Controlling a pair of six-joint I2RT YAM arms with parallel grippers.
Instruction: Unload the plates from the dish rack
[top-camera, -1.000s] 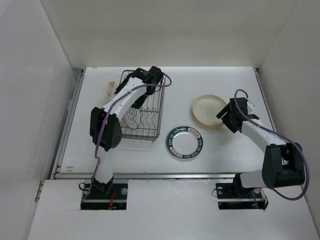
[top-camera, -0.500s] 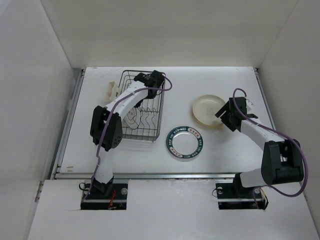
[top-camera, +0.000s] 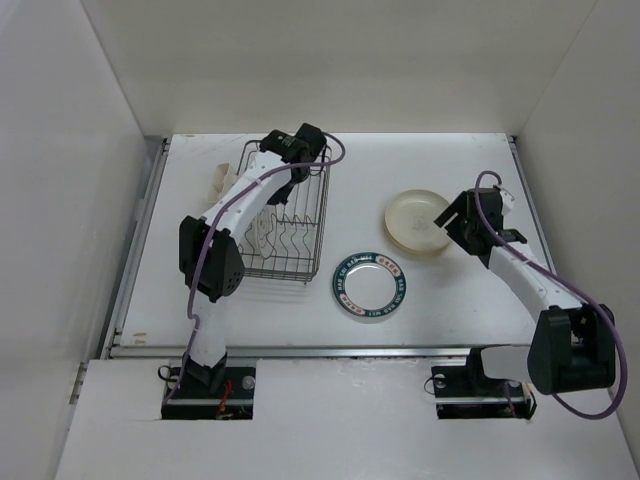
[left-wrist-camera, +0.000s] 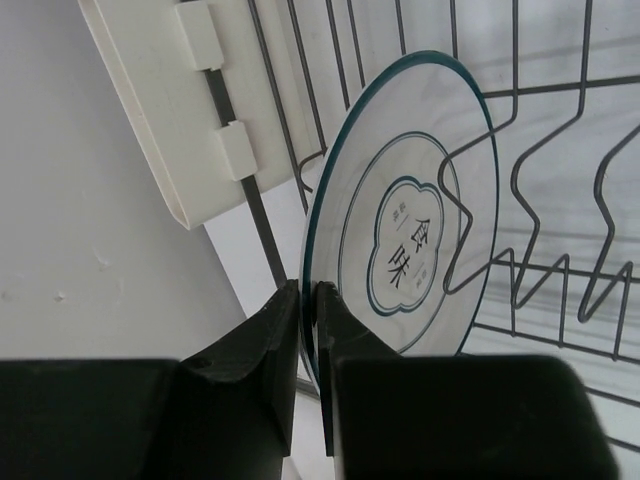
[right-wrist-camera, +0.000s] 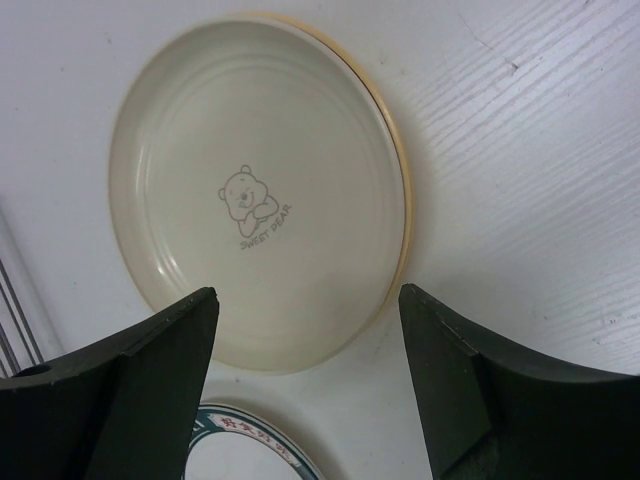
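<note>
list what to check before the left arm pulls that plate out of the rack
1. Left hand shut on the rim of the standing plate: ok.
2. Standing plate free of the dish rack: not ok, one of its zigzag wires crosses the plate's face, so a straight upward lift looks safest.
3. Grip depth: cannot tell, only the very edge is pinched.
4. Right hand open, away from the rack, over the tan plate: ok.
5. Teal-rimmed plate lying flat on the table, apart from the rack: ok.
</note>
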